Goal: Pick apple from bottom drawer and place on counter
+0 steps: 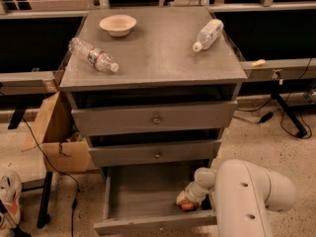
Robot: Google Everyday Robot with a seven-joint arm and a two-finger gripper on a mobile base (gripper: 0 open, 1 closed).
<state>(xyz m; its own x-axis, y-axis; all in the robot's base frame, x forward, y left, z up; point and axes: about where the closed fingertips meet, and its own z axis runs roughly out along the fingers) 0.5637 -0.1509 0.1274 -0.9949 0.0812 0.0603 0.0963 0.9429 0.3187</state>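
Note:
The bottom drawer (148,225) is pulled open below two closed grey drawers. The small orange-red apple (188,206) lies at the drawer's right front corner. My gripper (184,200) reaches down into the drawer and sits right on top of the apple, covering most of it. My white arm (247,196) fills the lower right and hides the drawer's right side. The counter (153,48) is the grey top of the cabinet.
On the counter stand a beige bowl (118,24) at the back left, a clear water bottle (93,55) lying at the left and a white bottle (208,34) lying at the right. A cardboard box (59,137) sits left of the cabinet. Cables run across the floor at the right.

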